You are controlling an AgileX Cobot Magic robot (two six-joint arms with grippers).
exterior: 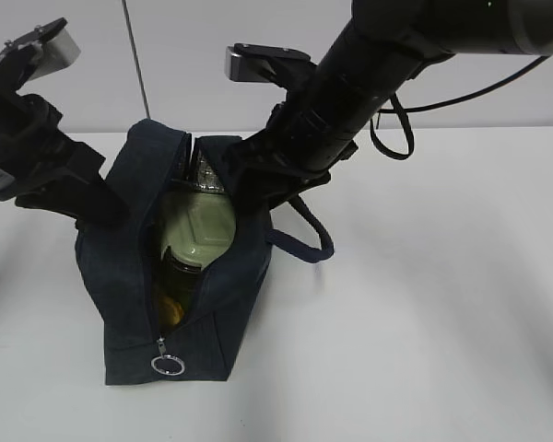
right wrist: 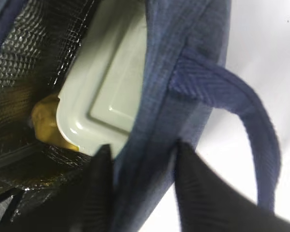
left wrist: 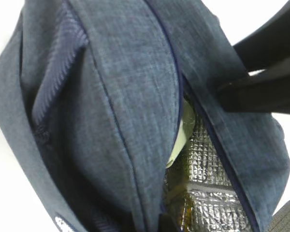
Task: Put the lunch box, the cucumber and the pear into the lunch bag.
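The right pincer (right wrist: 140, 186) is closing on the lunch bag (exterior: 120, 276)'s rim, one finger inside, one outside. Just inside it lies the lunch box (right wrist: 106, 92), with the pear (right wrist: 46, 123) half hidden beyond. The left pincer (exterior: 101, 207) seems to grip the opposite rim; its closure is unclear. White desk (exterior: 442, 322) lies open to the right.

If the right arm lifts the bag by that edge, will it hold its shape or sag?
Likely sag: the bag is soft fabric, its wall creased where the right gripper is about to pinch it. With the lunch box and pear inside, it may tilt and hang bottom-heavy.
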